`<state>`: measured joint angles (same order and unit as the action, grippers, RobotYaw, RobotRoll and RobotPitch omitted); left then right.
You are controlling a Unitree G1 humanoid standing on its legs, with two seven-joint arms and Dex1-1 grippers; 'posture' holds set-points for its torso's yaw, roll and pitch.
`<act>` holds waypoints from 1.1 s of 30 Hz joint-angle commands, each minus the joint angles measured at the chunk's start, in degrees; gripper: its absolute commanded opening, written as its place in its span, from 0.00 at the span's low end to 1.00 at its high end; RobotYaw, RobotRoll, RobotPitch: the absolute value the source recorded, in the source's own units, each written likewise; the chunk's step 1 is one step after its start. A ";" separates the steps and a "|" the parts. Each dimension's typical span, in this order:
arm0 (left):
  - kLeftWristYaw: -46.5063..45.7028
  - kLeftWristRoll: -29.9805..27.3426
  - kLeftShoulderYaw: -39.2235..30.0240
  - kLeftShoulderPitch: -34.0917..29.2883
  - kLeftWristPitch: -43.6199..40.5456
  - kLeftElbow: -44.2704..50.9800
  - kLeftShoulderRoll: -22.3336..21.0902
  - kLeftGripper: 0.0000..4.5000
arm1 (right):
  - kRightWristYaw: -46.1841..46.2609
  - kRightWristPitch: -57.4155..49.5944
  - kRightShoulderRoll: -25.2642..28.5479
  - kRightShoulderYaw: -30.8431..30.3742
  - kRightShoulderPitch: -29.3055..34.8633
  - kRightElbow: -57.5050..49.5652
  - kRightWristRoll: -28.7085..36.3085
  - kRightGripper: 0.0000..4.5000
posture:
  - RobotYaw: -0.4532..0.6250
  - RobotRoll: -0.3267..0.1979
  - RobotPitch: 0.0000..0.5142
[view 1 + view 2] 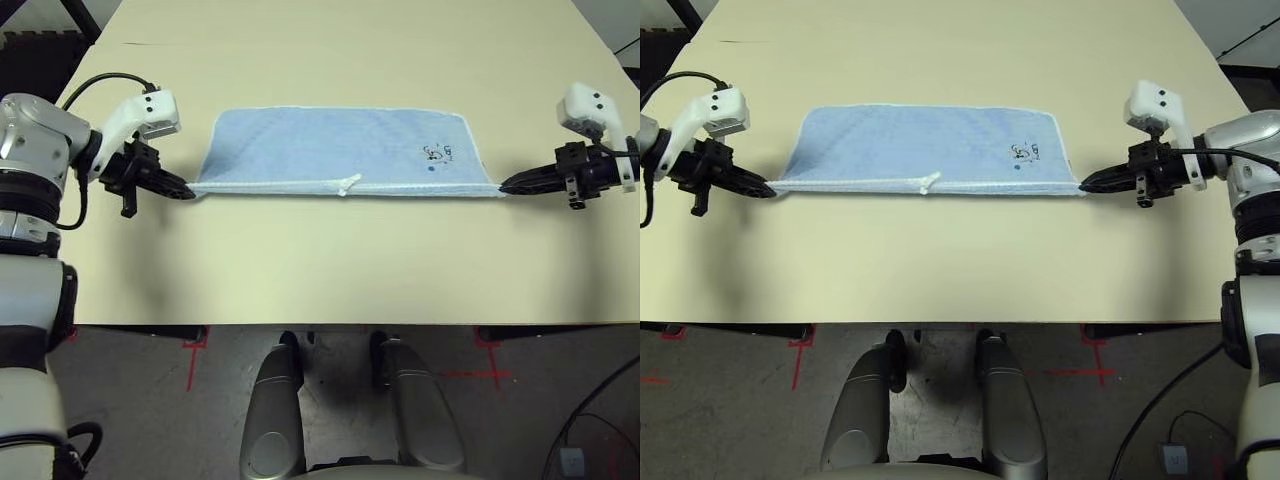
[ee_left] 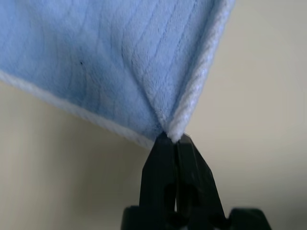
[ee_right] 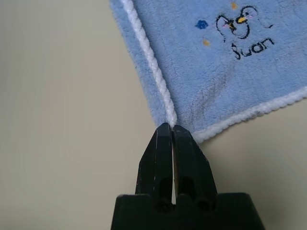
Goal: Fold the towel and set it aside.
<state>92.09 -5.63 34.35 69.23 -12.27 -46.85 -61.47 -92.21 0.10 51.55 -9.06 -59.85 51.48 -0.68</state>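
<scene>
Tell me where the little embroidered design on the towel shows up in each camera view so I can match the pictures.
Left eye view: embroidered design near the towel's right end, close to the right hand.
Right eye view: same spot, toward the right hand.
Left wrist view: plain blue cloth at the left hand's corner; no design.
Right wrist view: design just beyond the pinched corner.
Shared landmark: the white stitched edging.

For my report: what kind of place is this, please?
Probably a lab or test room: a plain beige table, red tape crosses on the grey floor, and loose cables by the robot.
</scene>
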 commanded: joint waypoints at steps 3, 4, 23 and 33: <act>0.41 -8.25 9.71 -1.29 -3.85 8.29 -7.97 0.01 | -0.29 1.23 3.96 -4.88 1.87 -3.47 1.07 0.00 | 0.37 0.62 0.52; 0.41 -9.88 11.06 -1.40 -4.72 10.21 -9.19 0.01 | -0.29 1.28 4.37 -5.80 2.10 -4.15 1.45 0.00 | 0.37 0.62 0.52; 0.41 -11.01 16.85 2.50 -2.35 7.30 -8.89 0.01 | -0.29 -9.27 14.66 -17.91 5.67 -19.09 15.25 0.00 | 0.36 0.62 0.51; 0.41 -4.03 9.57 11.61 0.76 -8.52 0.97 0.01 | -0.29 -2.65 9.65 -14.79 -1.37 -6.07 8.23 0.00 | 0.37 0.62 0.50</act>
<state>92.08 -12.66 45.49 79.85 -12.61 -51.72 -60.68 -92.27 -3.81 60.83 -25.37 -60.65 42.32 9.83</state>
